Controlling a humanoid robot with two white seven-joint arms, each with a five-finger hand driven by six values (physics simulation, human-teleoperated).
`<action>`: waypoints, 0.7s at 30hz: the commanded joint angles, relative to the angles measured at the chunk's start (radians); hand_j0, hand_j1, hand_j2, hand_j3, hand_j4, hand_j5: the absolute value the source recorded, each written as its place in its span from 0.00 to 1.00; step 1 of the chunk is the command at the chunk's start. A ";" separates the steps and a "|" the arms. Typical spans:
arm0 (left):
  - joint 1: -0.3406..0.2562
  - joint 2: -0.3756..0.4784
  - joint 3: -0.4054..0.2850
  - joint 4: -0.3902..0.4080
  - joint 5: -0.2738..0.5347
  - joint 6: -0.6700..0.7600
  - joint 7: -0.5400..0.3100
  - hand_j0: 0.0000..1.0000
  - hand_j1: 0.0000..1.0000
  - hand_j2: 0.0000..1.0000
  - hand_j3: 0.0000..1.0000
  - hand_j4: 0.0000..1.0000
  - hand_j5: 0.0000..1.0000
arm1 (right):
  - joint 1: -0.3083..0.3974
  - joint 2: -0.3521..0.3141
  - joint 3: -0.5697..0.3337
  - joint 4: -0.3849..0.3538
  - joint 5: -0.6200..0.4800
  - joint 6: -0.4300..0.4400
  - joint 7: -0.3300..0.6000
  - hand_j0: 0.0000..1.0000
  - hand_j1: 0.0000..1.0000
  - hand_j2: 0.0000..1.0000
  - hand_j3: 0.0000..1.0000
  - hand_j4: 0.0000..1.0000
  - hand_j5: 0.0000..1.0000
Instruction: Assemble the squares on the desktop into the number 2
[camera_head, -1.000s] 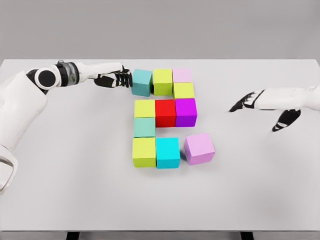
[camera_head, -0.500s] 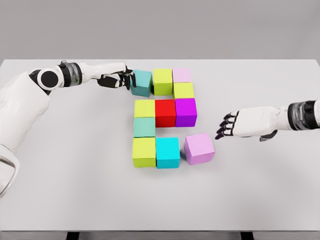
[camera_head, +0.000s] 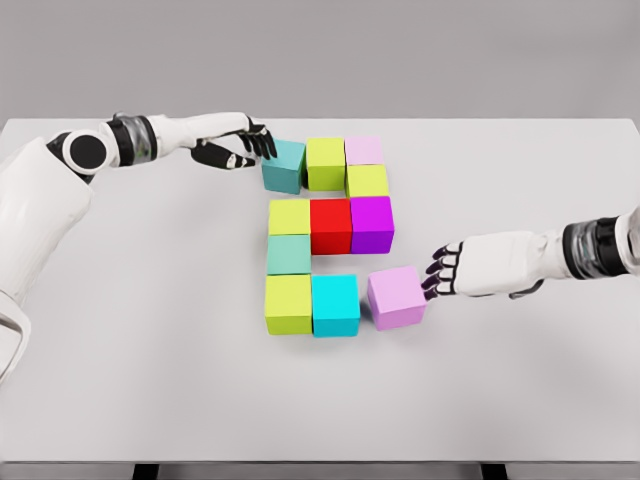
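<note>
On the grey surface (camera_head: 150, 380), coloured squares lie grouped near the centre in a rough figure 2. At its lower right, a tilted pale-purple square (camera_head: 397, 297) sits just apart from the cyan square (camera_head: 335, 305); the right hand (camera_head: 452, 268), fingers loosely spread, appears to touch its right side. At upper left, the left hand (camera_head: 240, 148), fingers extended, meets the teal square (camera_head: 283, 165).

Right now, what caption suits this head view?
Left hand at teal cube, right hand at tilted pink cube, finishing a block 2.
</note>
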 joint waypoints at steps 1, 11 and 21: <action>0.000 0.030 0.001 -0.023 0.027 0.003 0.000 0.61 0.61 0.61 0.61 0.61 0.61 | 0.000 -0.002 0.000 -0.012 -0.004 0.002 0.000 1.00 1.00 1.00 1.00 1.00 1.00; 0.002 0.058 -0.047 -0.011 -0.057 0.162 0.000 0.39 0.39 0.39 0.39 0.39 0.39 | 0.000 0.011 0.006 -0.021 -0.005 0.002 0.000 1.00 1.00 1.00 1.00 1.00 1.00; 0.005 0.029 -0.067 -0.070 -0.198 0.231 0.000 0.38 0.38 0.38 0.38 0.38 0.38 | -0.002 0.026 0.014 -0.021 -0.004 0.002 0.000 1.00 1.00 1.00 1.00 1.00 1.00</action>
